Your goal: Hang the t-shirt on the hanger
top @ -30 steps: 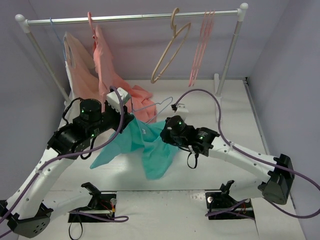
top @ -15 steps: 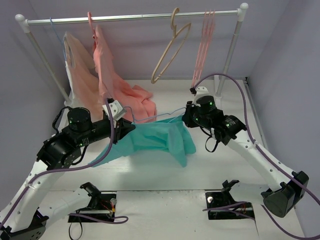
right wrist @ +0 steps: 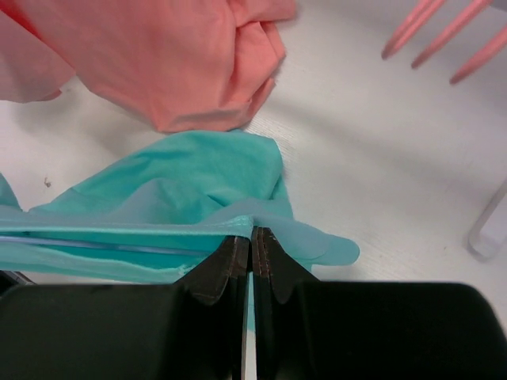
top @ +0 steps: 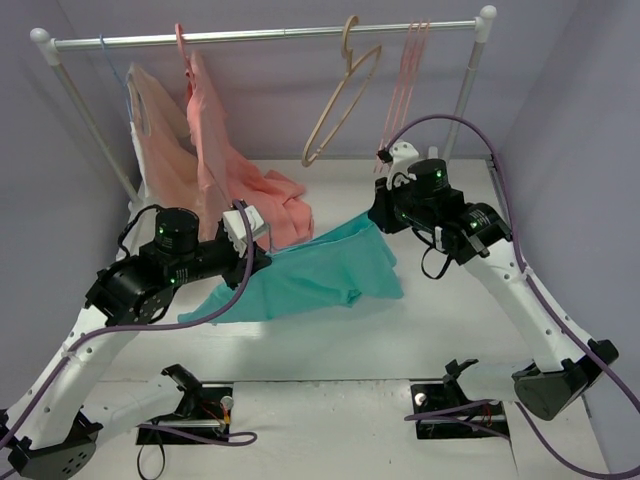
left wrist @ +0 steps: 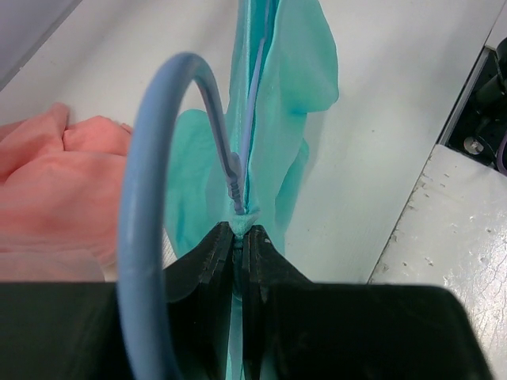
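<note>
The t-shirt (top: 310, 275) is held off the counter (top: 440, 320) as a stretched band between the two arms, over the middle of the counter and sagging toward the near edge along its lower border. The hanger (left wrist: 141, 206) is with it: in the left wrist view its hook arcs up out of the cloth, and a thin wire leg runs on inside the fold. The left pincer (left wrist: 242, 233) is closed at the base of that hook, with teal cloth bunched in the same nip. The right pincer (right wrist: 252, 233) is closed on a fold of the shirt at the opposite end; a pale blue line leads into that fold, but whether the wire is also in the nip cannot be told. A second ago the shirt hung as a slack, crumpled drape between arms set close together. The right arm has since swung out toward the far right corner and the left has drawn back, so the cloth is now taut. My judgement is that the garment is being spread along the hanger rather than newly threaded, and the seating on both shoulders remains unconfirmed. The salmon-pink garment (top: 270, 200) lies just beyond, on the far left of the counter.
</note>
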